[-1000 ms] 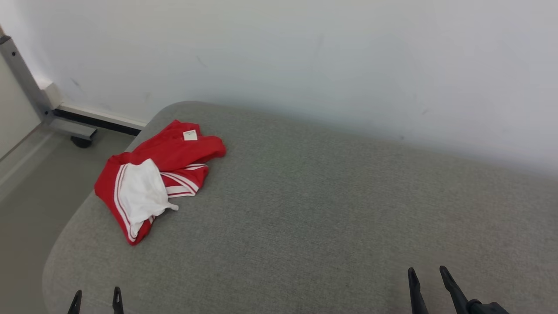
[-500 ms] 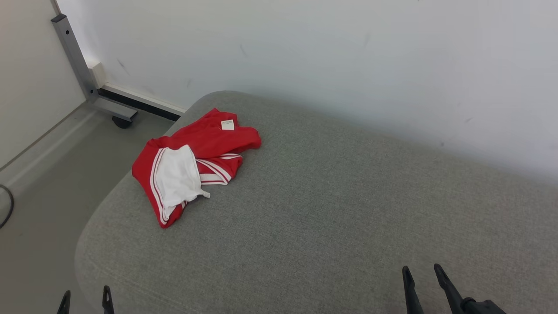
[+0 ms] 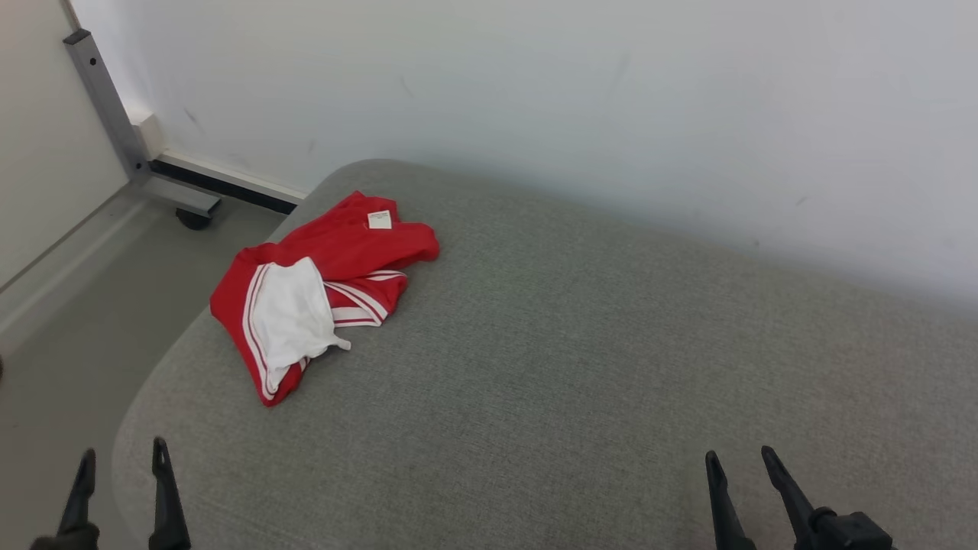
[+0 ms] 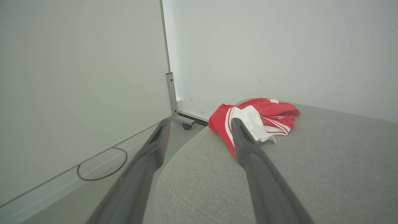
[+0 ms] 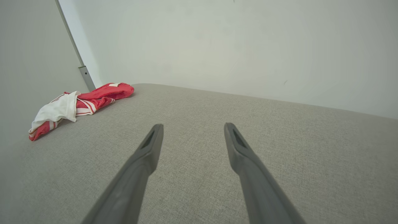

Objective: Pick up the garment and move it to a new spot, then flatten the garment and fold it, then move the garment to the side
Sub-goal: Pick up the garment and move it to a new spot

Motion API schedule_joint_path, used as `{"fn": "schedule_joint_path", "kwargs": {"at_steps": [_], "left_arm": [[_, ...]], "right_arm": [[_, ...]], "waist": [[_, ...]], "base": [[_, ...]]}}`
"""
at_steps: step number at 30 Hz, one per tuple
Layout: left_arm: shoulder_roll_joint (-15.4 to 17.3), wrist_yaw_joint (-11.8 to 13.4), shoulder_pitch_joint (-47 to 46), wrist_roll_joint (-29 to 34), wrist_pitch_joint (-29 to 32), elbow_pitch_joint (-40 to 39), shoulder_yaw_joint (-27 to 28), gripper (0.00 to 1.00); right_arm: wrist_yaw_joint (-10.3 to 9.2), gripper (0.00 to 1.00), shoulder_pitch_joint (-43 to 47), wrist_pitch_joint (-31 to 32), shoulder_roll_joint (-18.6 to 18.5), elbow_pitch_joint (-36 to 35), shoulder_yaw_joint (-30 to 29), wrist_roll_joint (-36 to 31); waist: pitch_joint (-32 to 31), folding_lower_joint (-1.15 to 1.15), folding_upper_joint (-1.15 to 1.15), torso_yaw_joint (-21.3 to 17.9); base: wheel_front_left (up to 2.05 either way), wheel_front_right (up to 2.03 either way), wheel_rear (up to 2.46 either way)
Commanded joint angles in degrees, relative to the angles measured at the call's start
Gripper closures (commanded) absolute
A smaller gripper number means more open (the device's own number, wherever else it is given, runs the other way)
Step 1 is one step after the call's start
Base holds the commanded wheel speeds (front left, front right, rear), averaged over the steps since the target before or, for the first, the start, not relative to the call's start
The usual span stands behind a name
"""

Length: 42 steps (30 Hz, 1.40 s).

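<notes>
left gripper (image 3: 122, 449) – jaws wide, empty | right gripper (image 3: 739, 452) – jaws wide, empty | garment (image 3: 321, 286) crumpled at the grey cushion's (image 3: 581, 359) far-left corner, about 2 o'clock from left gripper, 10 o'clock from right, long axis 7-to-1 | left arm judged nearer

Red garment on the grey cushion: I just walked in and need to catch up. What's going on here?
A two-armed robot faces a grey cushion with a crumpled red and white garment lying near its far left corner. Nothing is holding it. The left gripper and right gripper are both open and empty at the near edge, apart from the garment. The pick-up has not begun.
</notes>
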Motion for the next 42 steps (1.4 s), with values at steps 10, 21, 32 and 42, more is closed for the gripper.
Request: {"fn": "schedule_joint_path", "kwargs": {"at_steps": [10,21,32,42], "left_arm": [[3.50,-2.13,-18.03,-5.05,0.04,2.44,2.63,0.00],[11.31,-3.00,-36.46,-8.74,4.64,13.59,5.60,0.00],[17.96,-4.34,-44.01,-9.37,10.71,33.38,4.95,0.00],[20.33,-3.97,-48.66,-11.21,26.20,49.24,3.61,0.00]], "right_arm": [[-0.12,0.00,-5.42,0.01,-3.11,-2.88,0.87,-0.77],[-0.12,0.00,-10.19,0.01,-4.77,-9.79,-0.77,-0.93],[-0.12,0.00,-10.81,0.12,-4.76,-13.78,-2.02,-0.88],[-0.12,0.00,-10.94,0.78,-4.97,-14.72,-2.14,-1.44]], "waist": [[11.08,0.00,0.00,-13.30],[22.05,0.00,0.00,-24.18],[26.05,0.00,0.00,-28.38],[26.63,0.00,0.00,-27.79]], "base": [[0.00,0.00,0.00],[0.00,0.00,0.00],[0.00,0.00,0.00],[0.00,0.00,0.00]]}}
